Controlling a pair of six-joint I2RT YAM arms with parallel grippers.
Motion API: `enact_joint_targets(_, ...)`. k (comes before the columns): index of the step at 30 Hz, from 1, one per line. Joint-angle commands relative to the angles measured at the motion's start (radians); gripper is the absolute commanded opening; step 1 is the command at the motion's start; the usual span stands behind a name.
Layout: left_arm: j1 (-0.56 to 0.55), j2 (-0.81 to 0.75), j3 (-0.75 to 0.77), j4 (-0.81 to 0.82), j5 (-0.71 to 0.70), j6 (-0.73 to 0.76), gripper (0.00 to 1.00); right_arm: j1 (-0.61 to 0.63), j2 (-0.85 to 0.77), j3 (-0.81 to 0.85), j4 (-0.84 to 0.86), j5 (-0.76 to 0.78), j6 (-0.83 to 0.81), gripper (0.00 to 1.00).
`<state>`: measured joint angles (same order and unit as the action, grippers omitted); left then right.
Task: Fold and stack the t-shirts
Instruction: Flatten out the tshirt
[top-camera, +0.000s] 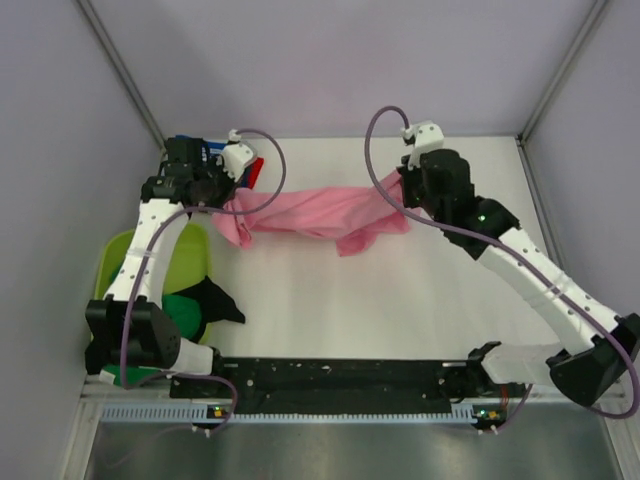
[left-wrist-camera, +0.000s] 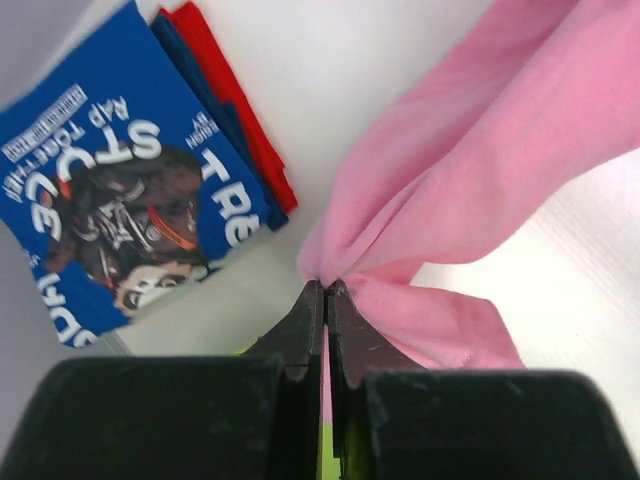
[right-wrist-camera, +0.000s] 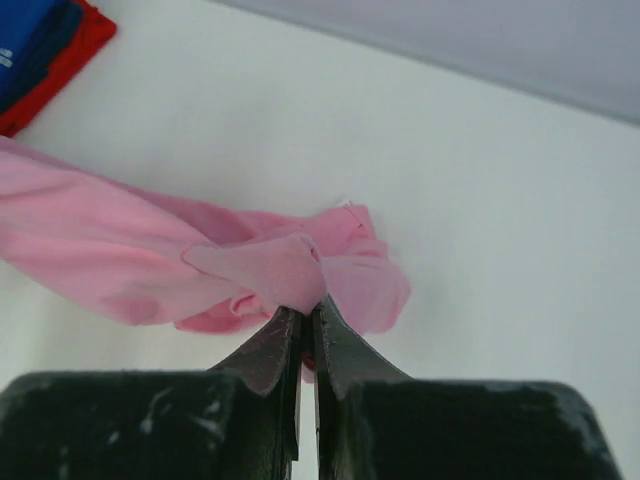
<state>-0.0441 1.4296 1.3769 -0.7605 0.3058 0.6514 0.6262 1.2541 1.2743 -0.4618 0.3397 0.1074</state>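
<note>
Here, the pink t-shirt (top-camera: 320, 212) is drawn out as a twisted band across the far half of the table (top-camera: 400, 310), running left to right between the two grippers. Its middle sags, and a loose flap hangs right of centre. Whether the cloth touches the surface there cannot be told.

The left gripper (top-camera: 215, 195) sits near the far-left corner. In the left wrist view its fingers (left-wrist-camera: 300, 330) are pressed together on a bunched end of the pink t-shirt (left-wrist-camera: 480, 170), and folds fan away from the pinch. The right gripper (top-camera: 408, 185) is at the far edge, right of centre. In the right wrist view its fingers (right-wrist-camera: 340, 350) are likewise closed on the other end of the pink t-shirt (right-wrist-camera: 150, 270), where a small tongue of cloth curls over the tips.

In the far-left corner, just beside the left gripper, lies a folded blue t-shirt (left-wrist-camera: 110, 190) with white lettering and a dark graphic. It rests on a folded red t-shirt (left-wrist-camera: 240, 110), whose edge shows beyond the blue one.

Along the left edge, toward the near-left corner, a lime-green tub (top-camera: 120, 260) holds a green t-shirt (top-camera: 185, 308) and a black t-shirt (top-camera: 215, 298). The black one spills over the rim onto the table, beside the left arm's base.
</note>
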Motion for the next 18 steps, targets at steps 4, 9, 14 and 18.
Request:
enact_joint_targets(4,-0.010,-0.023,-0.053,0.082,0.128,0.023,0.00,0.101,-0.134,-0.065,-0.113,-0.216,-0.362,0.00)
enact_joint_targets(9,0.007,0.018,-0.133,0.098,0.067,0.011,0.55,0.410,-0.104,-0.170,-0.291,-0.517,-0.557,0.00)
enact_joint_targets(14,0.015,0.023,-0.141,0.015,0.139,0.071,0.64,0.582,0.017,-0.188,-0.481,-0.663,-0.483,0.25)
enact_joint_targets(18,0.004,0.031,-0.147,-0.091,0.231,0.111,0.58,0.596,0.011,-0.190,-0.431,-0.629,-0.405,0.59)
